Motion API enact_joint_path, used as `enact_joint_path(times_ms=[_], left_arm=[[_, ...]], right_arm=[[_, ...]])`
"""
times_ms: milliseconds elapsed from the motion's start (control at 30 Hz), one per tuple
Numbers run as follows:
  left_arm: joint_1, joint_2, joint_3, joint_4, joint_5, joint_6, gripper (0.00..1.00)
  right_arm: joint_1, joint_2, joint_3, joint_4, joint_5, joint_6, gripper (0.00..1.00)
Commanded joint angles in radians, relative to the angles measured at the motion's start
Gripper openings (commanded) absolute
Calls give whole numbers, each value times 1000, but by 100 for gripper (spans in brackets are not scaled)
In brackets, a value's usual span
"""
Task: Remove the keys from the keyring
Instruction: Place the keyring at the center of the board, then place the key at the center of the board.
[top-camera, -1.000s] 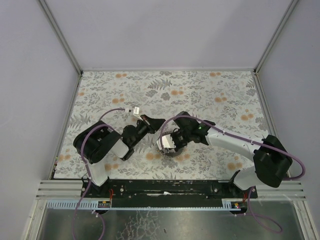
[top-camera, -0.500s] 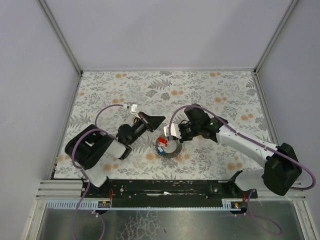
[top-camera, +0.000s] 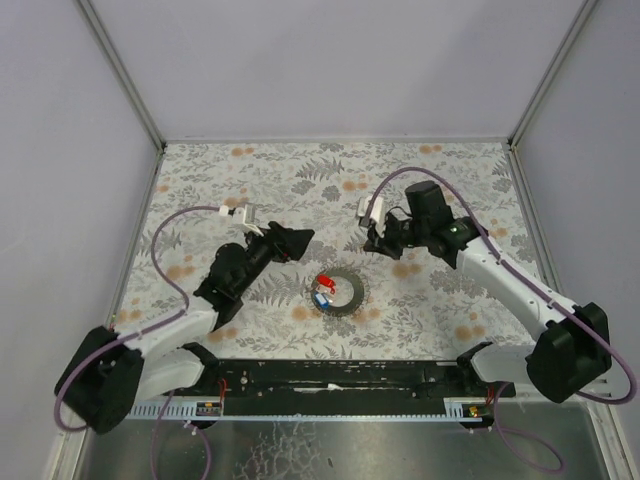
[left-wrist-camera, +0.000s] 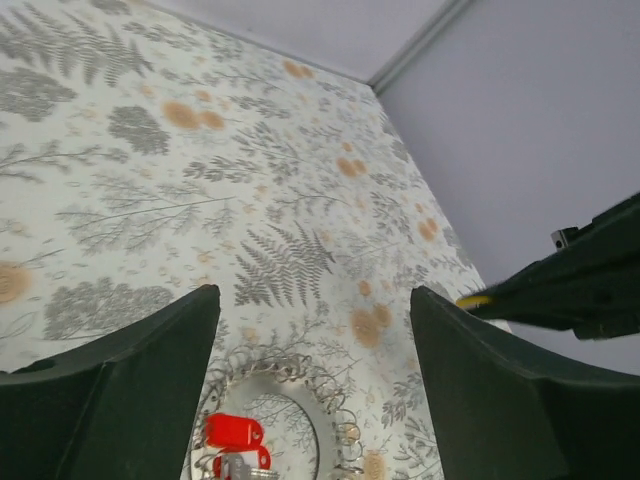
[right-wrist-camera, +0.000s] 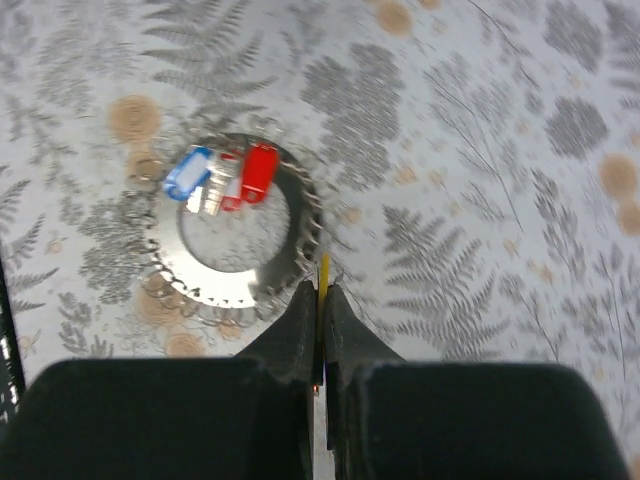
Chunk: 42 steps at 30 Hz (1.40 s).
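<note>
**Keyring on bench; one yellow piece pinched clear of it**

We find the keyring (top-camera: 341, 293) lying flat on the floral bench (top-camera: 450, 180), lower centre of the overhead frame. A red key (top-camera: 325, 281) and a blue key (top-camera: 320, 298) are bunched at its left inner edge. The left fingers (left-wrist-camera: 150, 385) stand wide apart and empty, up and left of the ring. The right fingers (right-wrist-camera: 345, 335) are pressed together on a thin yellow sliver (right-wrist-camera: 323, 278), in our judgement the yellow key. It is held upper right of the ring, presumably to carry it clear. The bunched keys appear not yet detached.
</note>
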Motion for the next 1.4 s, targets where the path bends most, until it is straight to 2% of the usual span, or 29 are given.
enact_joint_path(times_ms=[0, 100, 200, 267, 333, 400, 533, 600, 767, 1033, 1100, 1133, 1267, 1300, 1367], left_arm=[[11, -148, 66, -425, -141, 44, 81], [17, -183, 127, -577, -122, 26, 85], [19, -183, 175, -684, -72, 9, 85], [19, -186, 182, -713, -42, -8, 85], [19, -202, 173, -720, -33, -31, 84], [20, -228, 154, -718, -35, -53, 84], [21, -302, 107, -695, -38, -96, 86], [23, -335, 104, -705, -34, -103, 87], [24, -368, 122, -773, 15, -112, 89], [24, -393, 78, -772, 51, -143, 89], [24, -401, 74, -774, 51, -136, 90], [23, -404, 72, -777, 50, -133, 89], [23, -399, 68, -784, 47, -126, 89], [24, -396, 68, -783, 48, -123, 89], [23, -403, 74, -791, 44, -122, 85]], right_arm=[[-107, 15, 6, 68, 65, 150, 2], [-188, 90, 67, -12, 72, 128, 1], [-260, 239, 255, -223, 67, 81, 0], [-294, 341, 373, -360, 60, 59, 0], [-307, 410, 427, -397, 83, 58, 0], [-309, 425, 416, -333, 124, 81, 0], [-311, 427, 321, -49, 135, 210, 0], [-311, 463, 317, 16, 127, 259, 0], [-309, 579, 382, 44, 163, 308, 1], [-308, 683, 433, 80, 200, 335, 9], [-307, 708, 460, 69, 175, 350, 15], [-305, 717, 469, 61, 162, 352, 23], [-301, 671, 439, 78, 168, 345, 61], [-303, 645, 429, 80, 180, 336, 68], [-304, 583, 400, 93, 186, 323, 74]])
